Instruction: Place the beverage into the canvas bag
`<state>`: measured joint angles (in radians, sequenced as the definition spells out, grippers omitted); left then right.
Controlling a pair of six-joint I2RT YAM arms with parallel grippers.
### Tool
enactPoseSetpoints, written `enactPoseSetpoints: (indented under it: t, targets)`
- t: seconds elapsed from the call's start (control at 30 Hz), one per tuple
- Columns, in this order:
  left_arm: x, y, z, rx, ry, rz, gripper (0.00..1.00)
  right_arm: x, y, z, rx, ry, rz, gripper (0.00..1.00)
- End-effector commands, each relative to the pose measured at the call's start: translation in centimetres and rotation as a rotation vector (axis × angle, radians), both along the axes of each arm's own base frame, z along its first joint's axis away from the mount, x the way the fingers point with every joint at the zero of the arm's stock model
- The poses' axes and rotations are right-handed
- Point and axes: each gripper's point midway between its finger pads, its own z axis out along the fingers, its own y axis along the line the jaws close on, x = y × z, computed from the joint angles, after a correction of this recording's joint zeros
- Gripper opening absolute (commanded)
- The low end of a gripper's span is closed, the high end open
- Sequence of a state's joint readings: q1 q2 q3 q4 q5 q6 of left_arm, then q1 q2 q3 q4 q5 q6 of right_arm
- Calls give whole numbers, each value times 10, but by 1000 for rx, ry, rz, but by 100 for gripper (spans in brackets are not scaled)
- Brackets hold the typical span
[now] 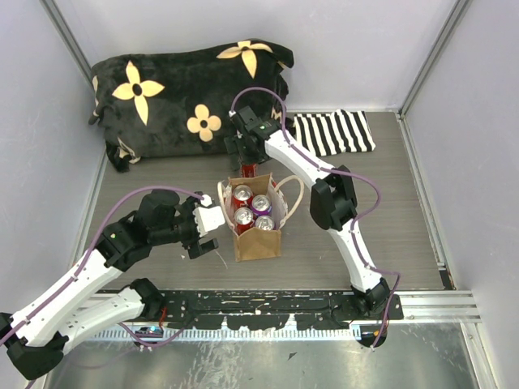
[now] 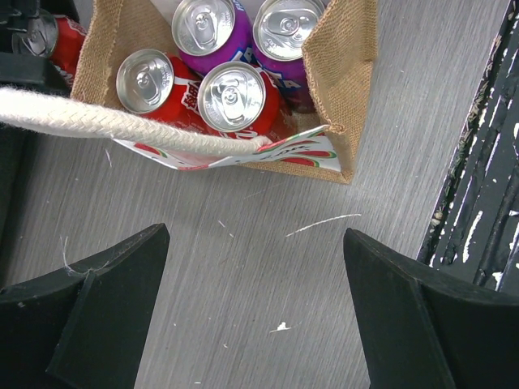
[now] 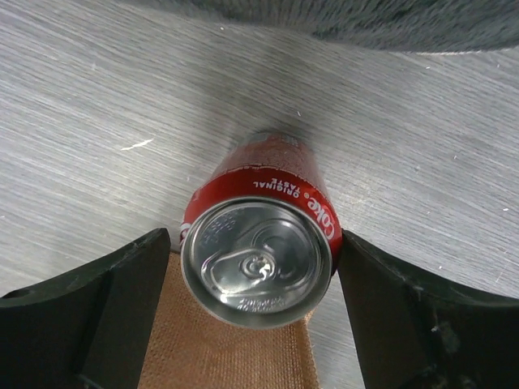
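The canvas bag (image 1: 258,240) stands open in the middle of the table with several cans inside, red ones (image 2: 231,97) and purple ones (image 2: 288,28). Its cream handle (image 2: 122,123) lies across the left wrist view. Just behind the bag a red Coke can (image 3: 259,263) stands upright on the table, also seen as a red sliver (image 1: 246,170). My right gripper (image 3: 255,271) hangs over it, open, one finger on each side of the can top, the right finger close against it. My left gripper (image 2: 255,275) is open over bare table beside the bag's left side.
A black blanket with cream flowers (image 1: 186,93) lies at the back left, and a black-and-white striped cloth (image 1: 332,134) at the back right. A black metal rail (image 1: 284,304) runs along the near edge. Walls close in both sides.
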<state>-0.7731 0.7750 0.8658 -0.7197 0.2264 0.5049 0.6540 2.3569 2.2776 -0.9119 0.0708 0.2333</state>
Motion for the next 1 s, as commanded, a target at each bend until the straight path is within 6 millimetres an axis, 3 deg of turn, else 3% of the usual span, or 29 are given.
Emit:
enactPoseSetpoints:
  t: [0.0, 0.13, 0.3, 0.4, 0.53, 0.77, 0.97]
  targets:
    - [0, -2, 0, -12, -10, -9, 96, 11, 2, 3, -7, -62, -2, 86]
    - [1, -2, 0, -8, -12, -8, 95, 10, -4, -3, -38, -60, -4, 72]
    - [3, -4, 1, -10, -20, -9, 95, 11, -4, 10, -20, -97, -7, 30]
    - [6, -3, 2, -3, -36, -2, 96, 12, -5, 28, 0, -127, -11, 15]
    - [9, -3, 6, -7, -51, 8, 96, 11, -7, 61, 36, -176, -17, 7]
    - [18, -12, 17, -7, -111, -35, 96, 9, -23, 118, 100, -254, -58, 5]
    - [29, -30, 25, 0, -160, -87, 96, 4, -45, 153, 133, -282, -93, 2]
